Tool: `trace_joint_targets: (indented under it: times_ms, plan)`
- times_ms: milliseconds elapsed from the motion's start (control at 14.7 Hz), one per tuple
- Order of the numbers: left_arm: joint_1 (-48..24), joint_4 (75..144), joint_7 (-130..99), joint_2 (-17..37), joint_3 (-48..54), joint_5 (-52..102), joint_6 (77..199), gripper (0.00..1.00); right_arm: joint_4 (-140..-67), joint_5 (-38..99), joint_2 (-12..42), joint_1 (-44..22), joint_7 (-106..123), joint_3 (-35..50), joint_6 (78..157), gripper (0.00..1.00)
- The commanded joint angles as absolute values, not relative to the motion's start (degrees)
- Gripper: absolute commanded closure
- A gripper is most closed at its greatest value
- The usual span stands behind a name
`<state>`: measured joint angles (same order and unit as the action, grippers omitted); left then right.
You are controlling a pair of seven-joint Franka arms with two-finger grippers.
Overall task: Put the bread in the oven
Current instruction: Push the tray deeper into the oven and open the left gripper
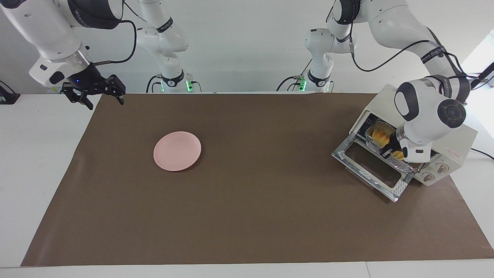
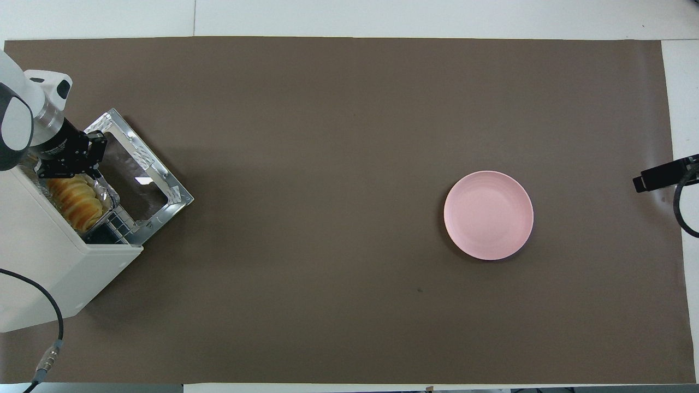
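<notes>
Two arms: the left one works at the oven, the right one waits raised at its own end of the table.
Oven (image 1: pixel 455 144): cream-white box at the left arm's end of the table, sitting on the brown mat (image 1: pixel 247 216); the mouth is turned toward the middle of the table.
Oven door (image 1: pixel 372 170): dropped fully open, glass panel lying flat in front of the cavity, resting on the mat.
Bread (image 2: pixel 73 202): yellow-orange ridged loaf, lying inside the oven mouth in a crinkled foil tray (image 2: pixel 109 197); the tray sits on the dark rack, just inside the door hinge.
Left gripper (image 2: pixel 71 166): pointing down at the oven mouth, over the end of the tray and loaf that lies farther from the robots; the wrist covers much of the loaf in the facing view.
Left gripper hold: the fingers are shut, not gripping the loaf; cannot tell whether they pinch the tray rim.
Right gripper (image 1: pixel 101 99): in the air over the mat's edge at the right arm's end; fingers spread apart, nothing between them.
Pink plate (image 1: pixel 177 150): round, bare, on the mat toward the right arm's end, well apart from the oven.
</notes>
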<state>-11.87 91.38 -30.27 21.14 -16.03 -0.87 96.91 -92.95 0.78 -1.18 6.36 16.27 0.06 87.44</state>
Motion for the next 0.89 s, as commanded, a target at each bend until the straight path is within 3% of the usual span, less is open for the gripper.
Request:
trace_joint_targets:
  times_ms: [0, 136, 205, 341, 409, 478, 819]
  plan:
    - [-11.69, 95.27, -29.0, 18.2, -16.08, -1.85, 97.56, 1.0, -93.96, 0.62, -2.37, 7.03, 16.0, 0.7, 86.75, 0.0]
    - [-11.69, 95.27, -28.92, 18.19, -16.17, -1.85, 97.65, 1.0, -93.96, 0.62, -2.37, 7.03, 16.0, 0.7, 86.75, 0.0]
    - [-11.69, 95.27, -28.83, 18.19, -16.17, -1.85, 97.99, 0.88, -93.96, 0.62, -2.37, 7.03, 16.0, 0.7, 86.75, 0.0]
    - [-11.69, 94.66, -29.09, 18.28, -16.17, -1.76, 98.44, 0.28, -93.96, 0.62, -2.37, 7.03, 16.0, 0.7, 86.75, 0.0]
    - [-11.6, 94.4, -29.0, 18.37, -16.17, -1.76, 98.52, 0.07, -93.96, 0.62, -2.37, 7.03, 16.0, 0.7, 86.75, 0.0]
    - [-11.6, 93.79, -29.0, 18.46, -16.17, -1.76, 98.53, 0.0, -93.96, 0.62, -2.37, 7.03, 16.0, 0.7, 86.75, 0.0]
    - [-11.95, 93.69, -28.74, 18.72, -16.08, -1.76, 100.1, 0.0, -93.96, 0.62, -2.37, 7.03, 16.0, 0.7, 86.84, 0.0]
